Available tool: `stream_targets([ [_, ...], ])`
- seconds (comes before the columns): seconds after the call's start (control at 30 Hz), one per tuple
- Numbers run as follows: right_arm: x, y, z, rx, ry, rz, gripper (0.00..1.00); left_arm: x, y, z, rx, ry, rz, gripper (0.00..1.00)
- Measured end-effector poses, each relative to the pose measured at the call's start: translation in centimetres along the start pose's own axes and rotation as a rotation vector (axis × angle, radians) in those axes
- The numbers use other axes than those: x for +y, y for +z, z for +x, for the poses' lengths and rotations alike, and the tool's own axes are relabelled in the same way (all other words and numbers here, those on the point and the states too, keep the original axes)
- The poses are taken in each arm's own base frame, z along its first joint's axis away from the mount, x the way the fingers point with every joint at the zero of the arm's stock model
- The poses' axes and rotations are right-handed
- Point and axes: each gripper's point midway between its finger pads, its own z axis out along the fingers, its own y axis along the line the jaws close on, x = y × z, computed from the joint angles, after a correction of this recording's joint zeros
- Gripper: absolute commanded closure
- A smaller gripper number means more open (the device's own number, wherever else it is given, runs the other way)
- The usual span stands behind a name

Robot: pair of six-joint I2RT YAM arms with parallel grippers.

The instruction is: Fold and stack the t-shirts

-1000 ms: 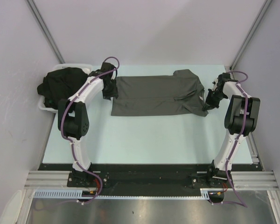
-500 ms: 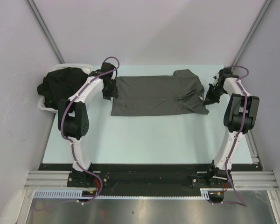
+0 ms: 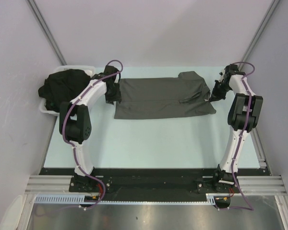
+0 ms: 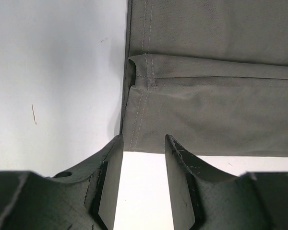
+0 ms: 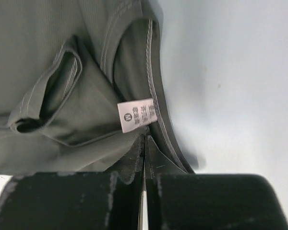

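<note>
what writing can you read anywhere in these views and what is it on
"M" in a circle, turned sideways, as far as it can be made out: on the white tag sewn inside the neck of the charcoal grey t-shirt, right wrist view.
Rows of small print beside it on the same tag: too small and blurred to read.
Top view and left wrist view: no writing shows.

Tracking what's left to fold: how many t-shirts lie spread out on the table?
1: the charcoal t-shirt, across the far middle of the table. The black heap in the white tray at far left is bunched up, so it may hide several more.
</note>
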Motion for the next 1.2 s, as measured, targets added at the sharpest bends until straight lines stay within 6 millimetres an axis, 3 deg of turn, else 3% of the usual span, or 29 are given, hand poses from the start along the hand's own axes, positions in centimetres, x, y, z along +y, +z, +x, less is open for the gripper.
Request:
stream_targets([
  [0.23, 0.0, 1.4, -1.2, 0.006, -0.009, 0.0, 1.0, 0.0, 0.0, 0.1, 0.003, 0.0, 0.001, 0.55],
  [0.4, -0.2, 2.1, -0.8, 0.026, -0.006, 0.006, 0.98, 0.0, 0.0, 0.1, 0.003, 0.0, 0.002, 0.54],
  [0.63, -0.7, 2.4, -0.2, 0.04, 0.0, 0.025, 0.82, -0.1, 0.0, 0.1, 0.003, -0.001, 0.006, 0.54],
  [0.73, -0.9, 2.4, -0.3, 0.038, 0.001, 0.032, 0.77, -0.1, 0.0, 0.0, 0.002, -0.001, 0.007, 0.54],
  [1.1, -2.0, 1.9, -0.8, 0.027, 0.023, 0.041, 0.77, -0.7, -0.1, 0.0, 0.005, 0.002, 0.029, 0.54],
  [1.2, -1.9, 1.1, -1.4, 0.01, 0.024, 0.039, 0.73, -1.0, -0.4, -0.4, -0.005, 0.004, 0.04, 0.54],
])
